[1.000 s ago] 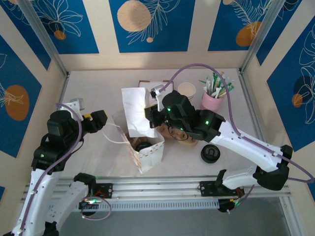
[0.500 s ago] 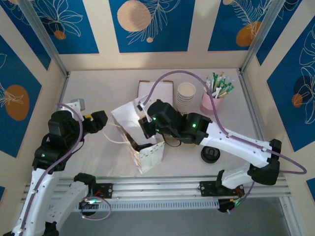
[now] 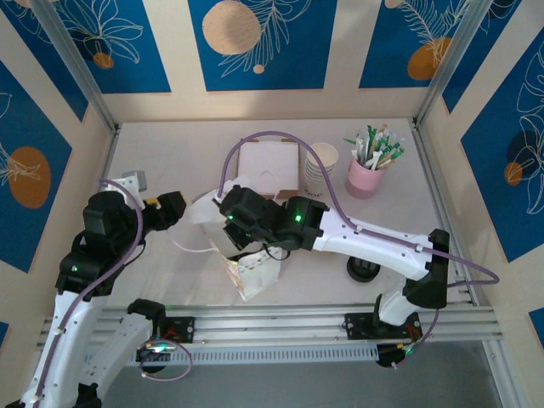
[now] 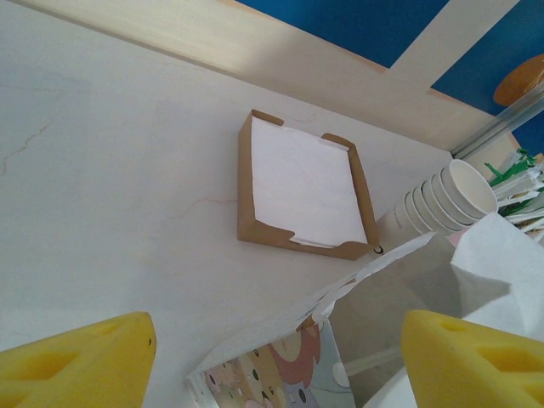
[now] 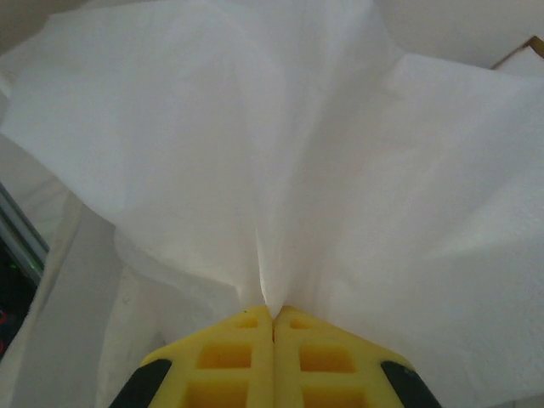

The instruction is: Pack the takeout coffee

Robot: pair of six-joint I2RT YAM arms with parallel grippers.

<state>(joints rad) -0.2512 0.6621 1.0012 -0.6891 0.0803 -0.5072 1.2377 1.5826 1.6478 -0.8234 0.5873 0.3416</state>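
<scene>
Pale tabletop (image 3: 161,153), blue-panelled walls (image 3: 255,42): the right gripper (image 5: 273,313), yellow fingers pinched tight on a soft, creased white paper sheet (image 5: 280,153), hangs over the cartoon-printed paper bag (image 3: 255,276). Left of the bag, the left gripper (image 4: 276,357) stands wide and empty. The takeout coffee sits in the bag; the right arm (image 3: 365,238) covers the bag's mouth. Beyond the bag lies a shallow brown cardboard tray (image 4: 245,183).

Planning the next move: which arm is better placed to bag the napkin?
Right, likely: the right pincer is shut on the white napkin over the paper bag; the left pincer hangs open beside it.
</scene>
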